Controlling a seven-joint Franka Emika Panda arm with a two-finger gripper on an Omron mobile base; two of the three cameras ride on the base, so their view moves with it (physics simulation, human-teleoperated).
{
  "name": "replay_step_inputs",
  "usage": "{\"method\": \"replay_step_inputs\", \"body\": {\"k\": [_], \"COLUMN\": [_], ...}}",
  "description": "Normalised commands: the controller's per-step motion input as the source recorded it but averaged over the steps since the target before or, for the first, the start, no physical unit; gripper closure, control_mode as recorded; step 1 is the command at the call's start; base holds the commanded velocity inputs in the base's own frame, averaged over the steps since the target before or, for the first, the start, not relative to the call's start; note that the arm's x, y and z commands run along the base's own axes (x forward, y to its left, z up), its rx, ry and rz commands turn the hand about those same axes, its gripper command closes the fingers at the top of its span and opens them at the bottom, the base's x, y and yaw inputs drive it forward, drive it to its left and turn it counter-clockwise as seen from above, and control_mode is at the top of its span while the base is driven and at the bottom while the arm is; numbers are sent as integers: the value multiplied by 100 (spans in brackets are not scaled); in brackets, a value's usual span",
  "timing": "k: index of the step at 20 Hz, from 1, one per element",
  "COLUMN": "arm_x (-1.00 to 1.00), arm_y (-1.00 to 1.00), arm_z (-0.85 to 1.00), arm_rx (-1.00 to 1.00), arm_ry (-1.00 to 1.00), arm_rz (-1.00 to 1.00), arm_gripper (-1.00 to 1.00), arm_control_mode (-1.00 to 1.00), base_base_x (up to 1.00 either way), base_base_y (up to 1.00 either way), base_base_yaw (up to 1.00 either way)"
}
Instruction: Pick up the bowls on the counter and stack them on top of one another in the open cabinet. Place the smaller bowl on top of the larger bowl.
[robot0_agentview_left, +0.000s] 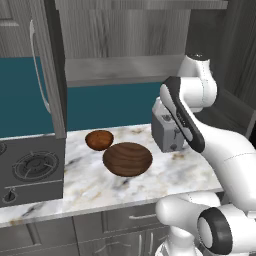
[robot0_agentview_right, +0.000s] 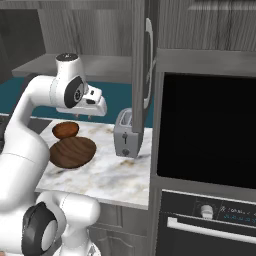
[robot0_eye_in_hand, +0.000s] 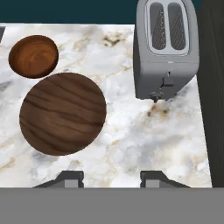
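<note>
At the bottom of the hand view the two dark fingertips of the robot's hand (robot0_eye_in_hand: 111, 177) stand well apart with nothing between them, so the hand is released and empty, hovering over bare white marble worktop (robot0_eye_in_hand: 144, 144) with grey and tan veins. Just above and left of them in that view lies the wide, dark brown wooden bowl with horizontal grain lines (robot0_eye_in_hand: 63, 113), seemingly turned dome-up, though whether it sits rim-down I cannot tell for certain. Beyond it, at the upper left of the frame and just beside it, perhaps touching, sits the small reddish-brown wooden bowl (robot0_eye_in_hand: 33, 56). Both look rigid and fairly light, unlikely to break, but the smooth rounded wood seems slippery; I judge a pinch across the rim edge or wall safer than closing over the dome, and the wide bowl may be too broad to span. It should go first, since it forms the base of the stack. At the upper right stands a grey metal two-slot toaster (robot0_eye_in_hand: 166, 48), close enough to crowd a swing. Farther back and higher, in the left base view, the grey wood-grain wall cabinet (robot0_agentview_left: 125, 67) stands open, its long curved metal handle (robot0_agentview_left: 37, 70) at upper left. No brand, label or legible writing shows anywhere.
</note>
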Motion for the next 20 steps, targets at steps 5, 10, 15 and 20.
{"method": "replay_step_inputs", "body": {"k": [5,10,15,20], "arm_x": [-19,-18,-8,-1], "arm_y": [1,17,31,35], "arm_z": [0,0,0,0], "arm_rx": [0,-2,-5,-9], "arm_ry": [-2,-1,0,2], "arm_rz": [0,0,0,0], "arm_gripper": [-100,-100,-100,-100], "arm_control_mode": [-100,-100,-100,-100], "base_base_x": [0,0,0,0], "base_base_y": [0,0,0,0], "base_base_yaw": [0,0,0,0]}}
